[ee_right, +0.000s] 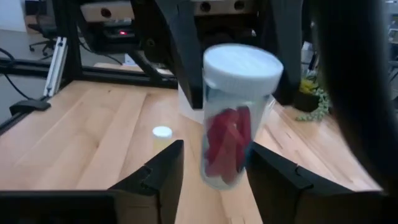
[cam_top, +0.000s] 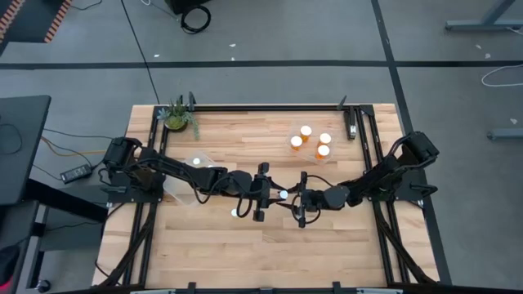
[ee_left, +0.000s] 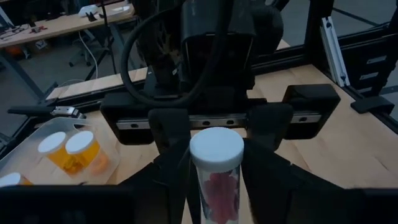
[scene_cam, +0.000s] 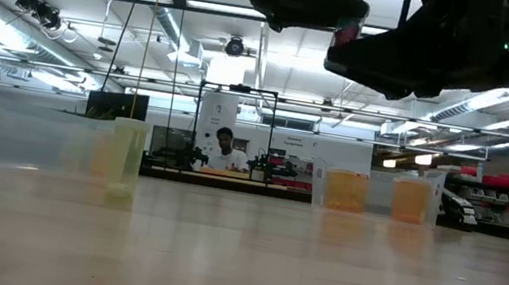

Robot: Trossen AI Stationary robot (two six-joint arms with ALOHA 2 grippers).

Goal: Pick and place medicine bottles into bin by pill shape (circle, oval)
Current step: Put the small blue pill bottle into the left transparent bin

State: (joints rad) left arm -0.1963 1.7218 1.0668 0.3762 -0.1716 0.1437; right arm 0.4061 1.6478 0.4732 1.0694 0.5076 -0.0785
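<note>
A clear medicine bottle [ee_left: 216, 180] with a white cap and red pills stands between my two grippers above the table's middle; it also shows in the right wrist view [ee_right: 231, 124] and in the high view [cam_top: 283, 194]. My left gripper [cam_top: 274, 194] is shut on it. My right gripper [ee_right: 216, 158] is open, one finger on each side of the bottle's lower part, with a gap showing on one side. Another small white-capped bottle [cam_top: 234, 213] stands on its base on the table near my left gripper. My left gripper pinches the bottle's clear body [ee_left: 202, 190] below the cap between its two fingers. The fingers come level from the table's left and lie across the bottle. The bottle is roughly upright, cap up, lifted clear of the table.
A clear bin [cam_top: 335, 147] at the far right holds several orange bottles with white caps [cam_top: 306, 131]. A second clear bin [cam_top: 184, 184] lies under my left arm. A potted plant [cam_top: 177, 117] stands at the far left corner. A person sits far behind the table [scene_cam: 224, 148].
</note>
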